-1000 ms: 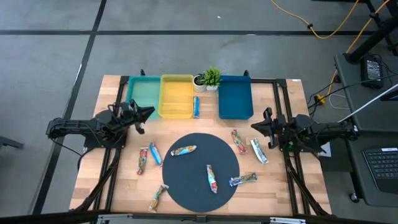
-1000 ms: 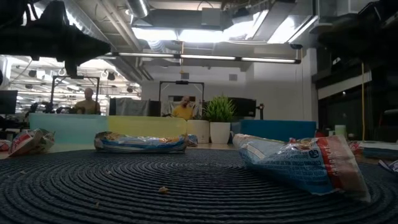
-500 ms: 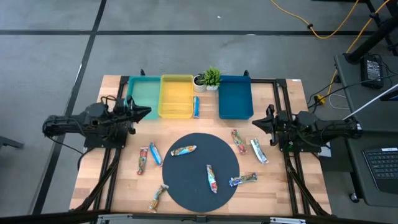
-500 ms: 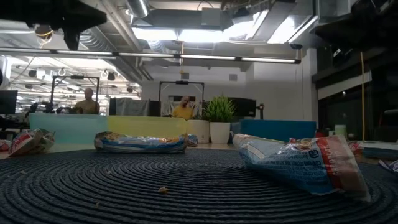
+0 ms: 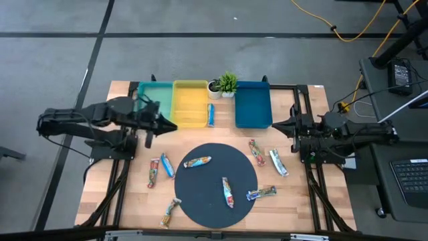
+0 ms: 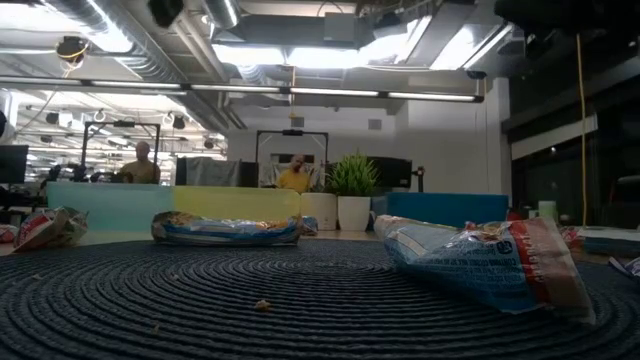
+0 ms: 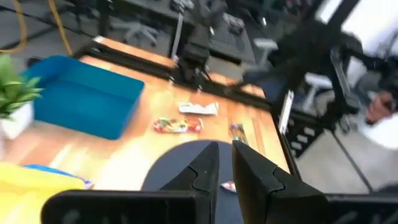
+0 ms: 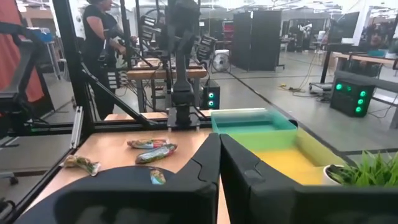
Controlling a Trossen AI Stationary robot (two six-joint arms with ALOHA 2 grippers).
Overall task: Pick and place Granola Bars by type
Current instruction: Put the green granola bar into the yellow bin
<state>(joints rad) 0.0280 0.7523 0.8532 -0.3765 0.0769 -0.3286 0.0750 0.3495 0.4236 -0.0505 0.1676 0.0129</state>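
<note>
Several granola bars lie loose on and around the round dark mat [image 5: 216,182]. One lies at the mat's far left [image 5: 197,161] and one in its middle [image 5: 228,192]. Three lie left of it [image 5: 153,172]; others lie right of it [image 5: 255,151]. A blue bar [image 5: 210,115] rests on the wood beside the yellow tray [image 5: 189,102]. My left gripper [image 5: 172,125] hovers in front of that tray, all but shut, a thin slit between its fingers [image 7: 208,163], holding nothing. My right gripper [image 5: 275,125] hovers at the table's right, pointing toward the left edge, shut and empty [image 8: 219,140].
A green tray [image 5: 154,102], the yellow tray and a blue tray [image 5: 253,104] stand in a row along the far edge, with a small potted plant [image 5: 227,84] between the yellow and blue ones. People stand in the room beyond the table.
Both arms have risen from their low resting poses. My left gripper has gone up and toward the table's right, coming out in front of the yellow tray and tipping nearer to level; in the low view it has left the picture's top. My right gripper has risen a little.
</note>
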